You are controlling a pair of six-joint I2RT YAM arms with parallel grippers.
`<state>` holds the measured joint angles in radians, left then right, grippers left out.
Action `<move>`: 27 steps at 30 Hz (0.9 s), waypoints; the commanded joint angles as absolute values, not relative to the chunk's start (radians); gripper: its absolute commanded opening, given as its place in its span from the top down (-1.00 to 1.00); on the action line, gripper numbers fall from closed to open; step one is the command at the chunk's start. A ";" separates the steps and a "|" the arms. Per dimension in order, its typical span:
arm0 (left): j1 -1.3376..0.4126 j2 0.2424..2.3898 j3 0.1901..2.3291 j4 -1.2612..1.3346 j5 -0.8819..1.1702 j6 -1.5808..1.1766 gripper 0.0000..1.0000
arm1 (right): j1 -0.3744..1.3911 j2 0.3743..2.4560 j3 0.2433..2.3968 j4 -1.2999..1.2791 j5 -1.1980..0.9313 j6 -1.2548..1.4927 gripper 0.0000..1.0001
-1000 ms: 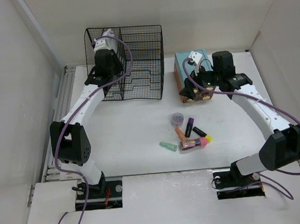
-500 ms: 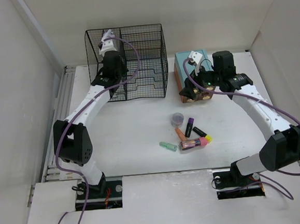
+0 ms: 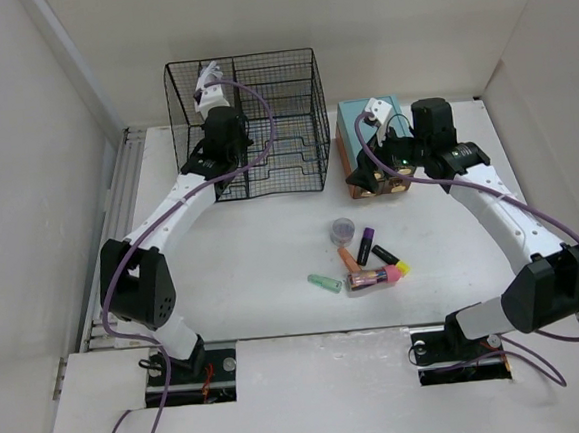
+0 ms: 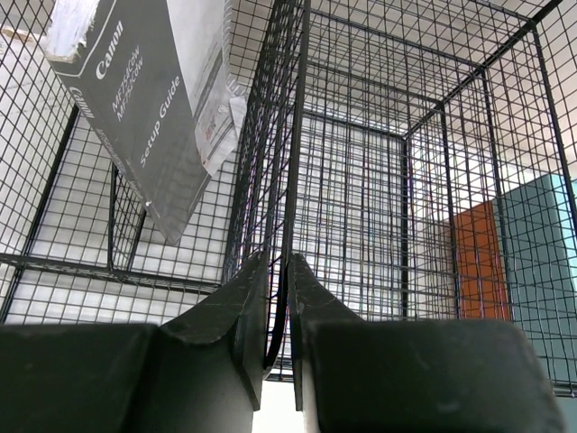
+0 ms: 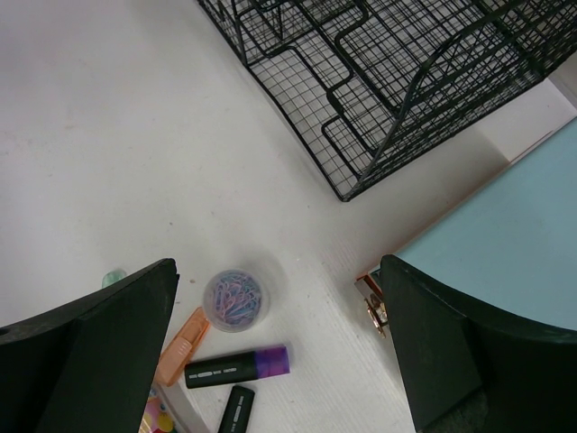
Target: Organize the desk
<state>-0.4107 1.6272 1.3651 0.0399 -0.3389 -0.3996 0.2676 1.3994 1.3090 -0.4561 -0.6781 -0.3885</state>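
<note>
The white desk [image 3: 262,249] holds a black wire-mesh file rack [image 3: 281,107] at the back. My left gripper [image 3: 232,153] is shut on a black wire at the rack's front; in the left wrist view the fingers [image 4: 243,298] pinch this wire [image 4: 281,271]. A grey Canon setup guide [image 4: 135,99] stands inside the rack. My right gripper [image 3: 381,174] hangs open and empty over the desk in front of the teal-topped drawer box [image 3: 363,130]. It holds nothing in the right wrist view [image 5: 278,266].
Loose items lie mid-desk: a jar of paper clips [image 5: 233,299], a purple highlighter [image 5: 236,365], an orange one [image 5: 183,345], a black marker [image 5: 233,410], a green cap [image 3: 324,283] and a pink item [image 3: 375,278]. The box's gold drawer handle [image 5: 374,307] faces them. Walls enclose the desk.
My left gripper has moved right and nearer along the rack's front, and the rack has shifted slightly right with it. The right arm has not moved.
</note>
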 commanded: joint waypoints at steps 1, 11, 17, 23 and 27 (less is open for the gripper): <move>-0.426 1.591 1.328 -0.067 -0.318 -0.440 1.00 | 0.262 1.359 1.336 -0.428 -0.706 -0.382 -0.96; -0.426 1.591 1.351 -0.069 -0.365 -0.431 -0.28 | 0.253 1.350 1.336 -0.428 -0.706 -0.382 -0.96; -0.445 1.491 1.373 -0.089 -0.388 -0.411 -0.39 | 0.253 1.339 1.327 -0.419 -0.670 -0.382 -0.96; -0.587 1.220 1.320 -0.123 -0.503 -0.399 -0.29 | 0.253 1.229 1.262 -0.246 -0.281 -0.382 -0.98; -0.675 0.984 1.088 0.033 -0.398 -0.383 0.95 | 0.232 1.207 1.267 -0.242 -0.133 -0.325 -0.78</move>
<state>-0.6552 1.1381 1.2201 -0.0597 -0.4194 -0.3981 0.2527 1.2278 1.2522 -0.3294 -0.3122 -0.3805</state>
